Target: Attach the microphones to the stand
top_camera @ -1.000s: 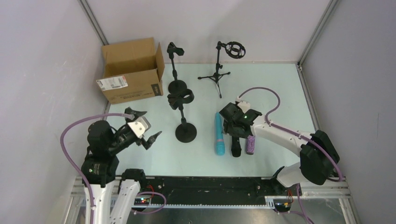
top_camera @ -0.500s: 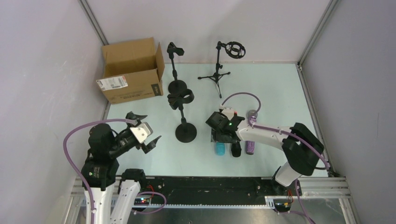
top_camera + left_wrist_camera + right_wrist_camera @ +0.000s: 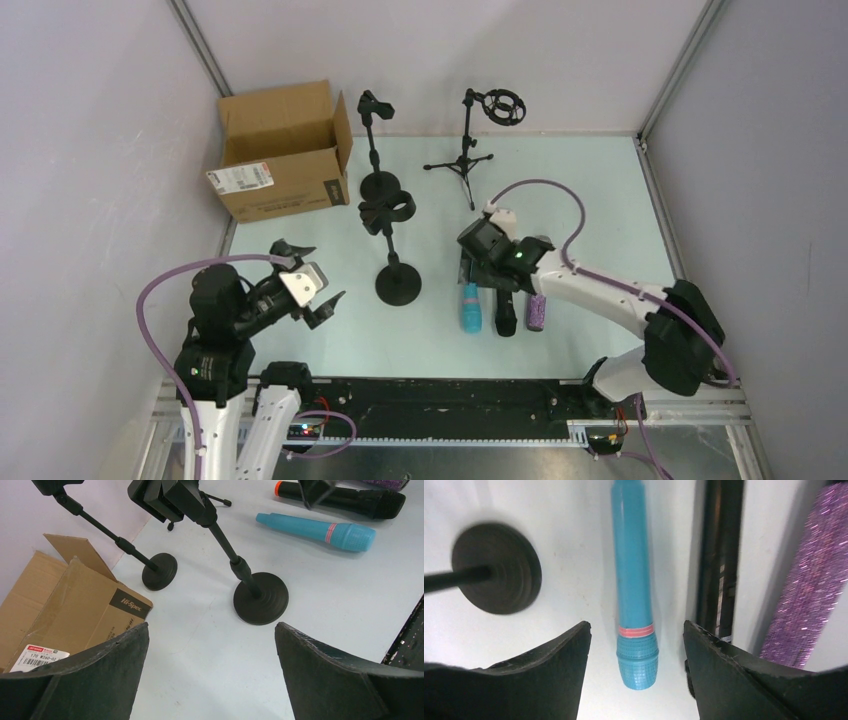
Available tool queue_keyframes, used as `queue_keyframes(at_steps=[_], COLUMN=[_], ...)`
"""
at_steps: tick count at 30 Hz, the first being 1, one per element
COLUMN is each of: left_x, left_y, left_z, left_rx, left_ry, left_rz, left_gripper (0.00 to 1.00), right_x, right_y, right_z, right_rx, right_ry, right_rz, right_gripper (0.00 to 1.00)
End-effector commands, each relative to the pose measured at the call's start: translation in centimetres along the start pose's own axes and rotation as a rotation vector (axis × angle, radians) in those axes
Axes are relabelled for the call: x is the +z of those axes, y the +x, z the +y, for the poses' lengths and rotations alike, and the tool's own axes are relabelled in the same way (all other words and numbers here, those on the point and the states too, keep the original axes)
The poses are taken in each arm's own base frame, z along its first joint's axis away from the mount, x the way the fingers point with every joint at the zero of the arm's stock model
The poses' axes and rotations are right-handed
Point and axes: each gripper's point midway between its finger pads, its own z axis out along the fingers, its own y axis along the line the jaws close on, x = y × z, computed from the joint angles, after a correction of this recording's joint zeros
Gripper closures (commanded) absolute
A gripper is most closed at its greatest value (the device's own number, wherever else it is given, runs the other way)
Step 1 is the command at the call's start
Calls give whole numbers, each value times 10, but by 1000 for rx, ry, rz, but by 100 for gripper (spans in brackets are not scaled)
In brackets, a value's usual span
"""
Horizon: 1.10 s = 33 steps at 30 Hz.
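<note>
Three microphones lie side by side on the table: turquoise (image 3: 470,309), black (image 3: 506,318) and glittery purple (image 3: 537,312). My right gripper (image 3: 474,275) is open and hovers over the turquoise microphone (image 3: 634,580), whose head lies between my fingertips (image 3: 574,645). The black microphone (image 3: 719,555) and the purple one (image 3: 814,580) lie to its right. My left gripper (image 3: 315,290) is open and empty, left of the near round-base stand (image 3: 398,283). In the left wrist view my gripper (image 3: 212,635) faces that stand (image 3: 260,599), the turquoise microphone (image 3: 320,530) and the black one (image 3: 345,497).
A second round-base stand (image 3: 380,186) with a clip and a tripod stand (image 3: 463,165) with a ring mount stand at the back. An open cardboard box (image 3: 285,150) sits at the back left. White walls enclose the table on three sides.
My right gripper has moved left from over the black microphone to over the turquoise one. My left gripper has dropped slightly and stayed open.
</note>
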Motion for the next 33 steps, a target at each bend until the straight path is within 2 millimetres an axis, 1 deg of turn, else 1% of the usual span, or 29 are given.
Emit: queue_keyframes(at_steps=[1,2,3,5,7,12,17,19,21,23,26,28,29,30,31,32,33], left_x=[0,0,0,-1,-1,-1,-1,-1,-1,-1,0,-2,-3,-4,-6,-6,-8], left_y=[-11,-11,-11,-11,-10,-12,-14,-14,-14,-16,-18,-24,-29,-32,-37,-40,-45], left_z=[3,2,2,2,2,3,5,5,5,6,11,14,15,14,15,15,16], left_rx=[33,33,34,35,36,38,46,50,58,74,96,99,108,117,134,143,156], left_ry=[12,13,13,12,11,10,6,8,13,14,10,7,5,10,7,10,8], left_rz=[-25,-26,-26,-27,-25,-27,-28,-29,-30,-34,-28,-36,-45,-55,-65,-75,-85], left_gripper=[0,0,0,0,0,0,0,0,0,0,0,0,0,0,0,0,0], right_x=[-5,1,6,16,26,42,47,49,52,57,60,59,58,56,54,50,44], right_y=[-32,-26,-25,-18,-9,3,8,11,16,26,36,38,37,36,32,29,22], right_z=[-37,-46,-54,-67,-75,-77,-74,-73,-71,-71,-71,-72,-71,-71,-70,-70,-69], right_rx=[40,32,36,24,16,12,8,8,10,8,6,8,8,6,7,3,7], right_ry=[93,114,135,168,192,189,173,165,150,142,139,142,138,138,132,129,117], right_rz=[-55,-39,-31,-14,12,48,73,90,121,171,217,226,222,218,203,195,169], right_gripper=[28,28,28,28,28,28,29,32,37,45,52,56,61,63,69,72,79])
